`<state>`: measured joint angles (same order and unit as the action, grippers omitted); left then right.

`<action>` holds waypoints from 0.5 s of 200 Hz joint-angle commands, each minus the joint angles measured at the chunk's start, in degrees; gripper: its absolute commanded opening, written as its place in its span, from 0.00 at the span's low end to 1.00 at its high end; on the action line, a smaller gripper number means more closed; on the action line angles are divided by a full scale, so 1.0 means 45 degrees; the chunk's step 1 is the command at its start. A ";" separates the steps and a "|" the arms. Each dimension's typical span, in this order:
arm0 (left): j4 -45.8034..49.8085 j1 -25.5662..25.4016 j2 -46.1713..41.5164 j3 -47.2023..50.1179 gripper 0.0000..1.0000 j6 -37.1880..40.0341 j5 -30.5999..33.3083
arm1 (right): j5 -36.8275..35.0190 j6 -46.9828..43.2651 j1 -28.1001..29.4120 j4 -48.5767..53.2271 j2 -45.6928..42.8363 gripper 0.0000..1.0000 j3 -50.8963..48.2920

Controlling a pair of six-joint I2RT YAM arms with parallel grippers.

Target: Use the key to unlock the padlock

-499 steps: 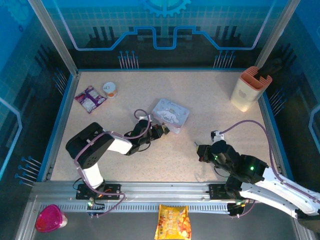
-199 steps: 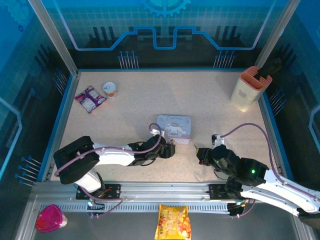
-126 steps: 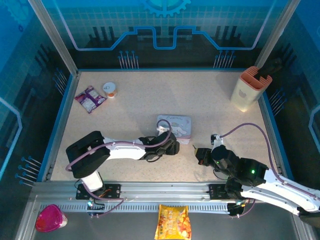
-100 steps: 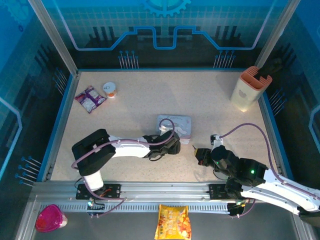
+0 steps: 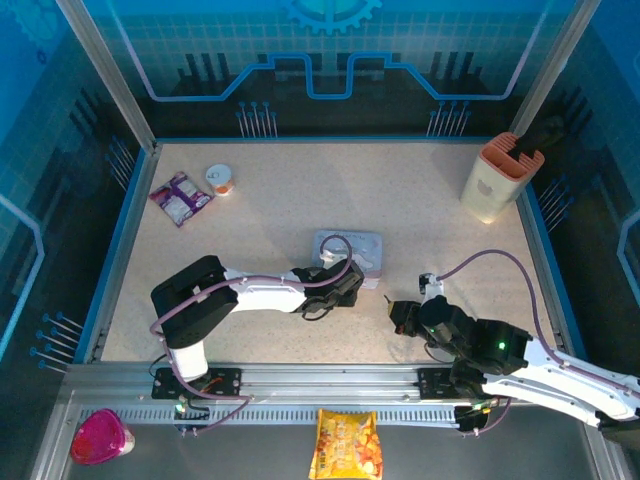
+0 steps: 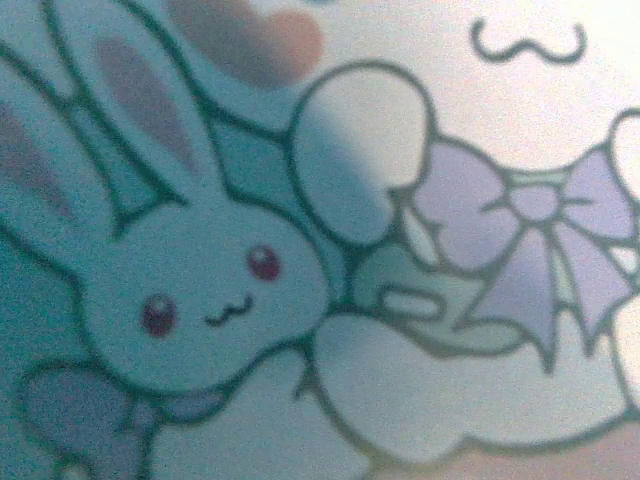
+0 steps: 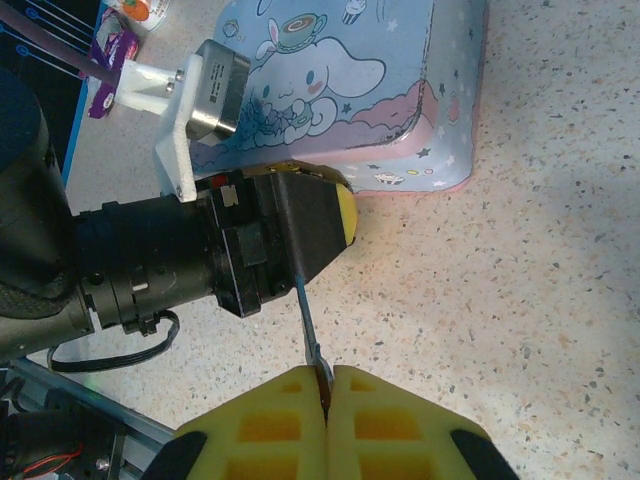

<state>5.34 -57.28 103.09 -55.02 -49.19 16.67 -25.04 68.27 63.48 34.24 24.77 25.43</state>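
Note:
My right gripper (image 7: 325, 385) is shut on the key (image 7: 306, 312). The key is a thin dark metal stick pointing away from the yellow pads toward my left gripper (image 7: 322, 218). The left gripper's black fingers and a yellow pad rest at the near edge of the pastel cartoon tin box (image 7: 380, 90). From above, the left gripper (image 5: 350, 286) lies against the tin box (image 5: 352, 246), and the right gripper (image 5: 399, 312) sits just to its right. The left wrist view shows the tin's rabbit print (image 6: 200, 290) very close up, and the jaws do not show there. The padlock is hidden.
A peach holder (image 5: 493, 180) stands at the back right. A purple packet (image 5: 181, 196) and a small round cup (image 5: 219, 178) lie at the back left. A snack bag (image 5: 345, 445) and a pink container (image 5: 100, 436) lie in front of the table's rail.
The left arm has reached further right and pressed up to the tin's near edge. The tin has turned square and slid nearer the front rail. The right gripper has edged slightly nearer with the key.

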 commanded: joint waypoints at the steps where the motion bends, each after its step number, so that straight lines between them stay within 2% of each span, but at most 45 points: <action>1: -0.0331 -0.0084 -0.0352 0.0109 0.31 -0.0483 -0.0634 | -0.0283 0.0325 0.0209 -0.0521 0.0117 0.00 -0.0327; 26: -0.0590 -0.0027 -0.0794 0.0196 0.26 -0.0834 -0.1021 | -0.0314 0.0329 0.0215 -0.0806 0.0252 0.00 -0.0542; 64: -0.0877 0.0236 -0.1445 0.0343 0.25 -0.1537 -0.1708 | -0.0569 0.0137 0.0228 -0.1039 0.0298 0.00 -0.0886; 100: -0.1200 0.0546 -0.1809 0.0476 0.25 -0.2156 -0.2381 | -0.0808 -0.0913 0.0226 -0.2762 0.0611 0.00 -0.1735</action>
<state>3.57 -55.79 97.89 -53.80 -55.70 9.65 -26.11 67.48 63.72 28.34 26.68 20.05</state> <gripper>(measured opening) 0.303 0.060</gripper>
